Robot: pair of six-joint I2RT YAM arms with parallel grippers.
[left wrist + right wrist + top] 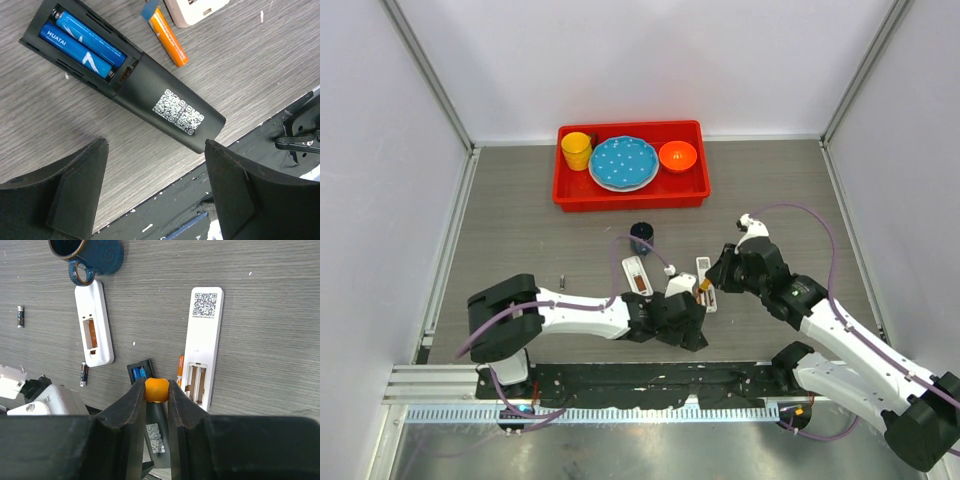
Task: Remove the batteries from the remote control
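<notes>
Two blue batteries [75, 50] sit in the black remote's [150, 87] open bay.

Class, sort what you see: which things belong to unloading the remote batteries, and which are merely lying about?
Job: black remote, two blue batteries inside, orange battery beside it, white remotes, loose dark batteries, orange object in right hand.
Lying about: red tray, yellow cup, blue plate, orange bowl, dark mug.
</notes>
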